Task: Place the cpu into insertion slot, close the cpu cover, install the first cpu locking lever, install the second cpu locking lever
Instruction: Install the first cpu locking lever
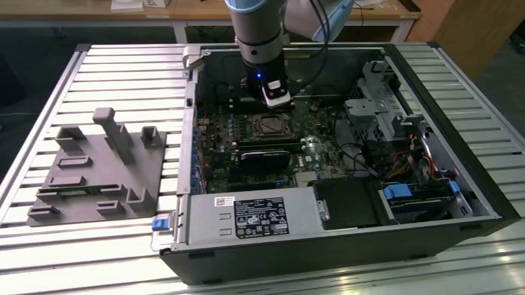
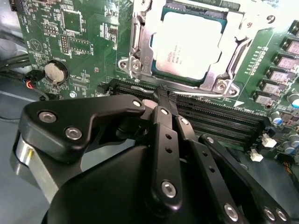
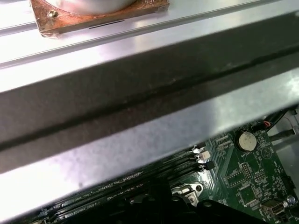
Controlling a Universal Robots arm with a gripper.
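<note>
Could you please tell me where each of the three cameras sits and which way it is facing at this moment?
Exterior view: off the arm, high, looking down into the open computer case; the arm and gripper hang above the cpu.
Second wrist view: on the arm, looking past the shut gripper at the cpu under the cpu cover.
First wrist view: on the arm, facing the case wall.
Both wrist views share the coin battery.

Exterior view: high, angled down on the open computer case (image 1: 345,153) lying on the slatted tabletop (image 1: 123,74), whole case in frame. Second wrist view: close, looking past the pincer (image 2: 163,95) onto the green motherboard (image 2: 79,42), cpu (image 2: 189,44) at 12 o'clock. First wrist view: close, facing a metal case wall (image 3: 140,135); both wrist views share the coin battery (image 3: 245,140).
</note>
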